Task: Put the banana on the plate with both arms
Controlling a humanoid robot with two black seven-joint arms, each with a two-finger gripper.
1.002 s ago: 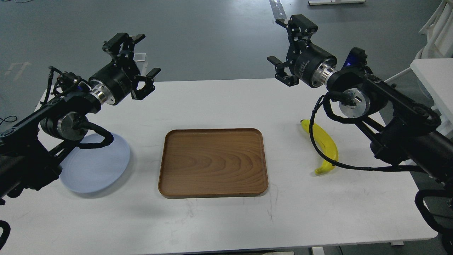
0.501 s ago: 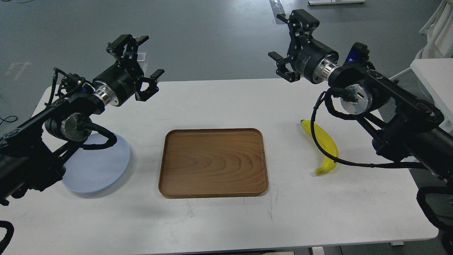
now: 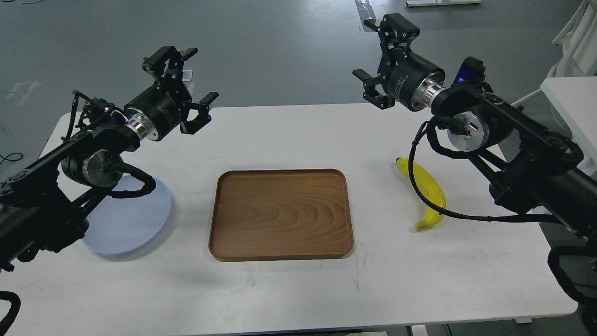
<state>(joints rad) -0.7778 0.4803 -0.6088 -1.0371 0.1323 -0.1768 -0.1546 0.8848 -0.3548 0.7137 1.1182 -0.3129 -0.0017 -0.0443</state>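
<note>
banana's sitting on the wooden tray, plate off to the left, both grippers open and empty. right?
Not quite. In the head view the banana lies on the bare white table, to the right of the wooden tray, which holds nothing. The rest stands: the plate is off to the left, and the left gripper and right gripper are both open and empty.

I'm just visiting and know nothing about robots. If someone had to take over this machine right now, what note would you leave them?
Left gripper: open, empty, raised above the table's far left.
Right gripper: open, empty, raised above the far right.
Banana: lying on the table, right of the wooden tray, a cable crossing in front of it.
Plate: on the left, empty, partly hidden by the left arm.
Done: nothing yet.
Left: pick up the banana, set it on the plate.
</note>
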